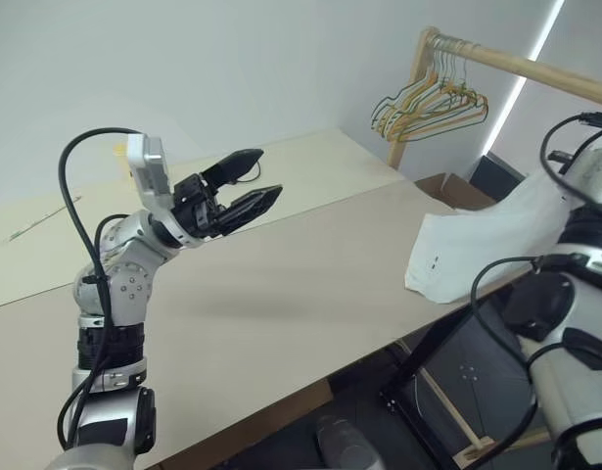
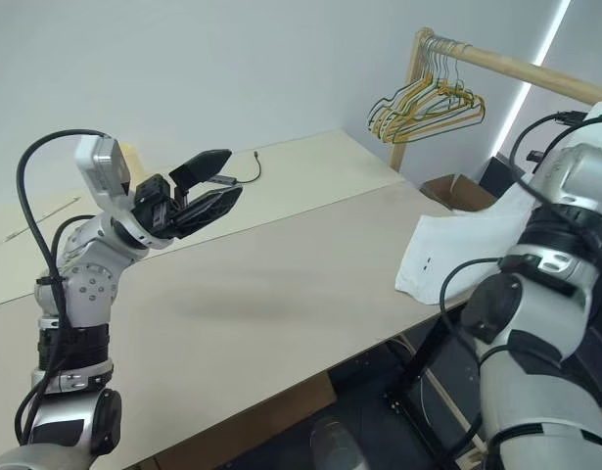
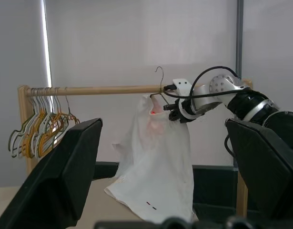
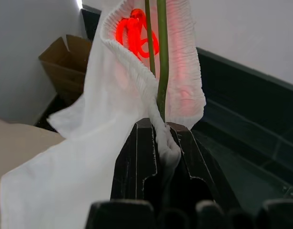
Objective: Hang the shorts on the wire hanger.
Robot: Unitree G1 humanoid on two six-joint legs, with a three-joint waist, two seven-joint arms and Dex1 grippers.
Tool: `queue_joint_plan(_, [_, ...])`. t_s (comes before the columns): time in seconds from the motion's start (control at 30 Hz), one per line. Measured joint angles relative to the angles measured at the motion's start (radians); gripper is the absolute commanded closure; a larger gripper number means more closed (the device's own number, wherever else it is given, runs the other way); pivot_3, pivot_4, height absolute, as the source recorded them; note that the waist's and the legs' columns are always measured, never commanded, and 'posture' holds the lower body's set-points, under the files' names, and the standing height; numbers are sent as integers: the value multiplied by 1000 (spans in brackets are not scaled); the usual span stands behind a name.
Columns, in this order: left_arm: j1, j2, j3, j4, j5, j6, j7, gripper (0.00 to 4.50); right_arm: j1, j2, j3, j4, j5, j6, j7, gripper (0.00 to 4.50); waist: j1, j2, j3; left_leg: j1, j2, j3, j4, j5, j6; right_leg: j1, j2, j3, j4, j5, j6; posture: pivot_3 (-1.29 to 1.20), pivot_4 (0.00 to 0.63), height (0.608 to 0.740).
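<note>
Thin white shorts (image 3: 156, 162) with gathered waistband, draped from wire hanger (image 3: 160, 81), hem trailing onto table (image 1: 281, 284), right gripper (image 4: 160, 138) jaws pinching waistband and wire, left gripper (image 1: 250, 184) jaws spread.

At my two o'clock a wooden rail (image 1: 535, 67) carries a bunch of coloured hangers (image 1: 430, 106) (orange, yellow, green); a cardboard box (image 1: 455, 189) sits beyond my table (image 1: 281, 284).

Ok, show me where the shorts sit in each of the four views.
Left eye view: shorts at right, draped off the table edge.
Right eye view: right of centre.
Left wrist view: centre, hanging below the rail.
Right wrist view: centre, pinched in the right gripper.
Shared landmark: wooden rail.
</note>
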Motion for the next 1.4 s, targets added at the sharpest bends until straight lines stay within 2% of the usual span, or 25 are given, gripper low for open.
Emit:
queue_joint_plan(0.13, [6, 4, 0, -8, -3, 0, 0, 0, -65, -74, -48, 172, 70, -41, -38, 4391, 9, 0, 0, 0, -1, 1, -1, 0, 0, 1, 1, 0, -2, 0, 0, -289, 0, 740])
queue_joint_plan(0.3, [27, 9, 0, -21, -3, 0, 0, 0, -74, -95, -74, 292, 135, -53, -91, 4391, 13, -1, 1, -1, -1, 6, -4, 0, 0, 1, 1, 5, -2, -1, 2, -286, 0, 740])
queue_joint_plan(0.37, [29, 9, 0, -24, -3, 0, 1, 0, -75, -94, -67, 304, 146, -57, -104, 4391, 13, -1, 1, 0, -1, 9, -5, 0, 0, 1, 2, 8, -2, -4, 7, -285, 0, 740])
queue_joint_plan(0.63, [30, 9, -1, -28, -7, 0, 2, 0, -75, -80, -29, 308, 179, -60, -153, 4391, 13, -1, 1, 1, -1, 15, -6, 0, 1, 1, 2, 14, -5, -4, 10, -285, 0, 740])
queue_joint_plan(0.67, [30, 9, -1, -29, -9, 0, 2, 0, -75, -78, -24, 308, 181, -60, -155, 3661, 13, -1, 1, 1, 0, 16, -6, -1, 1, 1, 2, 15, -6, -3, 10, -284, 0, 740])
queue_joint_plan(0.8, [31, 9, -1, -31, -10, 0, 1, 0, -62, -75, -2, 306, 178, -69, -175, 2404, 14, -1, 1, 0, 0, 17, -7, -1, 2, 1, 2, 16, -9, -2, 12, -283, 0, 740])
queue_joint_plan(1.0, [33, 9, -1, -34, -11, -1, 1, 0, -45, -72, 73, 259, 147, -88, -199, 190, 14, -1, 1, 1, 0, 20, -11, -2, 3, 1, 2, 19, -14, 1, 10, -282, 0, 740])
queue_joint_plan(1.03, [33, 9, -1, -34, -11, -1, 1, 0, -35, -69, 102, 235, 133, -98, -200, 35, 14, -1, 1, 0, 1, 20, -11, -2, 4, 1, 2, 19, -15, 1, 9, -282, 0, 740])
queue_joint_plan(1.23, [33, 9, -1, -35, -11, -1, 2, 0, 23, -30, 247, 68, 40, -124, -222, 35, 14, 0, 1, 0, 1, 20, -12, -2, 4, 0, 2, 19, -15, 3, 7, -278, 0, 740])
queue_joint_plan(1.4, [33, 9, -1, -36, -11, -1, 3, 0, 72, -29, 443, -86, -109, -208, -212, 35, 15, 0, 1, 1, 1, 20, -12, -2, 4, 0, 2, 20, -14, 3, 7, -272, 0, 740])
